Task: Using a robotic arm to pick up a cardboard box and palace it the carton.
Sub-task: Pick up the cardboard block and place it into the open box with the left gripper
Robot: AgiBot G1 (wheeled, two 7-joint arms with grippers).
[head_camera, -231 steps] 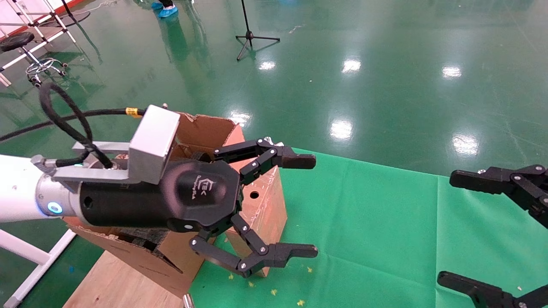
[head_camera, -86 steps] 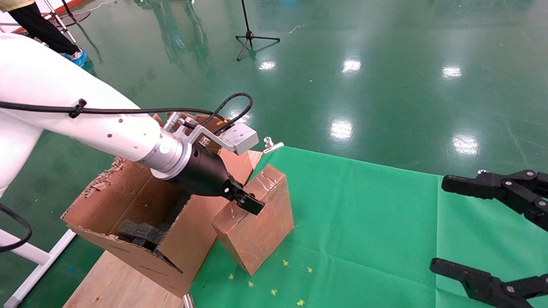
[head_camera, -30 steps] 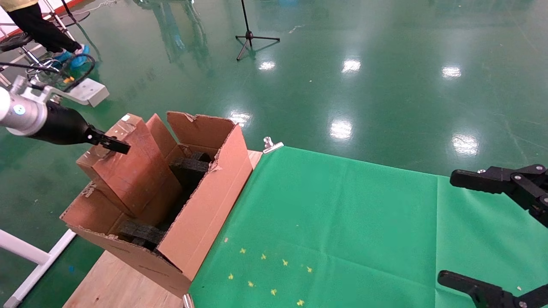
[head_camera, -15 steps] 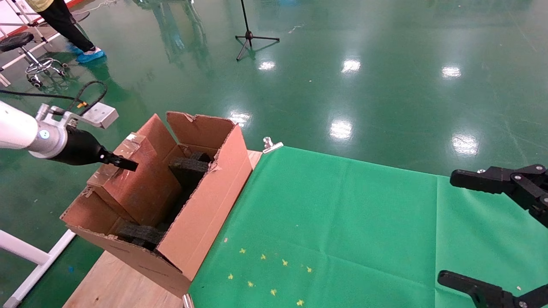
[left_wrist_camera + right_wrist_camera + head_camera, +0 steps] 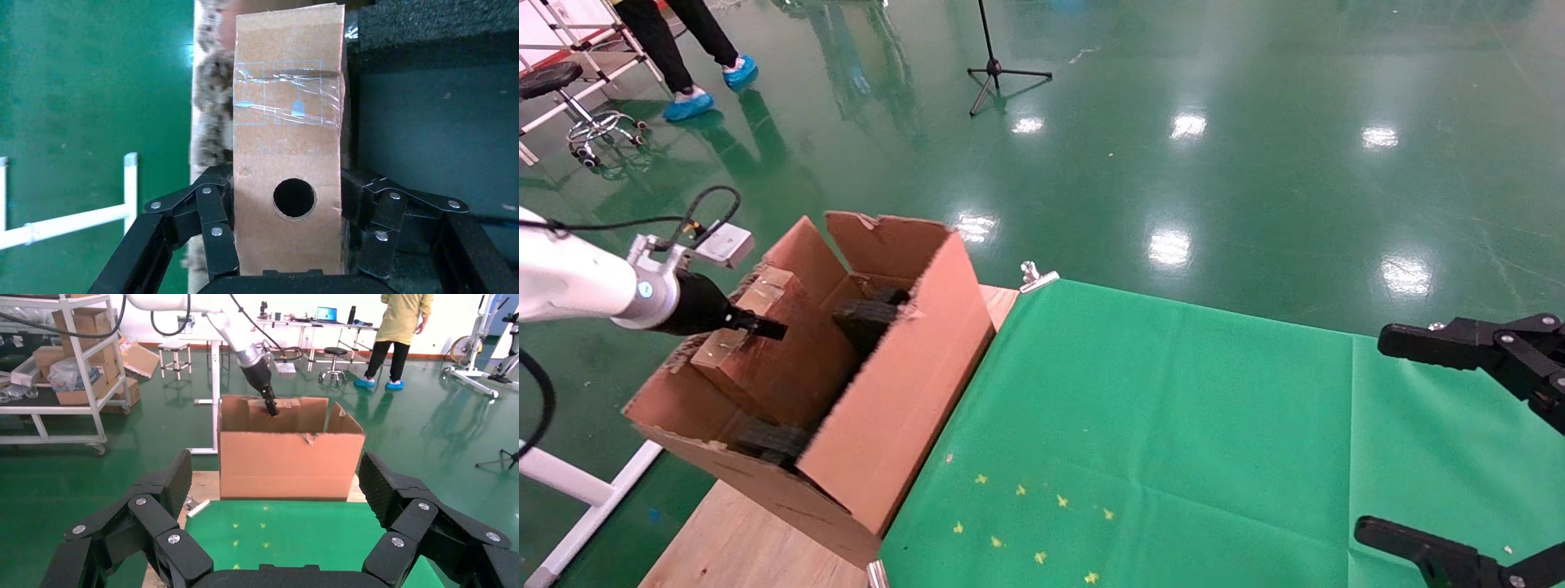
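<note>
My left gripper [image 5: 756, 327] on the white arm [image 5: 568, 282] is shut on the small brown cardboard box [image 5: 768, 359]. The box stands tilted inside the large carton [image 5: 887, 425], between black foam pieces [image 5: 866, 318]. In the left wrist view the fingers [image 5: 211, 214] clamp both sides of the box [image 5: 287, 147], whose face shows a round hole and clear tape. My right gripper [image 5: 1459, 445] is open and empty at the table's right edge. The right wrist view shows the carton [image 5: 291, 465] and the left gripper [image 5: 269, 407] reaching into it from above.
The carton sits at the left end of the table on bare wood [image 5: 731, 543], beside the green cloth [image 5: 1173, 441]. A metal clip [image 5: 1038, 278] holds the cloth's far corner. A person [image 5: 682, 49], a stool [image 5: 568, 98] and a tripod stand [image 5: 1001, 65] are on the floor beyond.
My left gripper has lowered the cardboard box deeper into the carton. The carton has shifted and tilted slightly. The right arm has not moved. The person has walked along the floor.
</note>
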